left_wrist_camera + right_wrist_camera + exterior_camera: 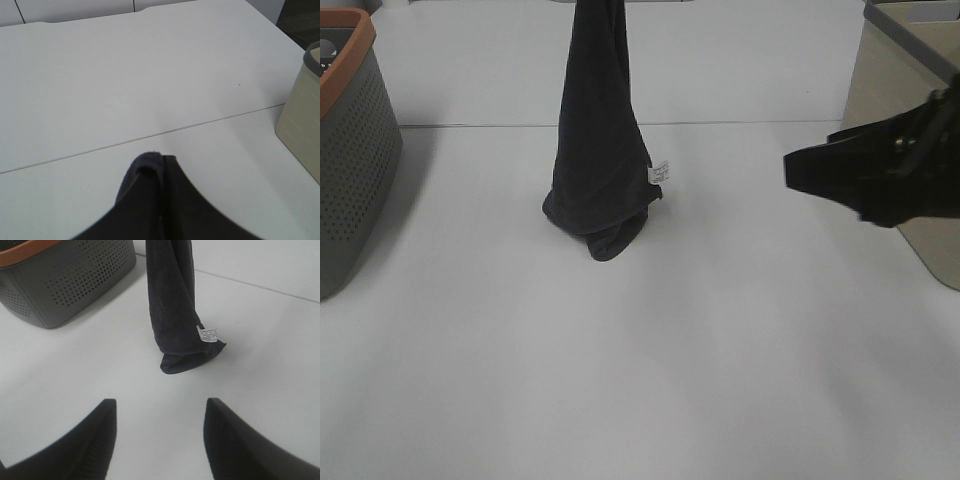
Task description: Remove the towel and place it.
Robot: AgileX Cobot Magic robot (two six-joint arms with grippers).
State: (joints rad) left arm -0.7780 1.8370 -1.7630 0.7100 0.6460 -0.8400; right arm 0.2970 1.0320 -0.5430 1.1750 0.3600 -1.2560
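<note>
Far left, grey basket, well apart. At centre, towel pinched at its top fold in clenched left gripper; hung with long axis vertical, lower end bunched on table. At right, right gripper, spread wide and empty, aimed leftward at hanging cloth, well apart. Judged ready for lowering.

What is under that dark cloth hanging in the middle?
Only the white table: the towel hangs with its lower end bunched on it, nothing else showing around it. The patch directly beneath the folds is covered, so it cannot be checked.
</note>
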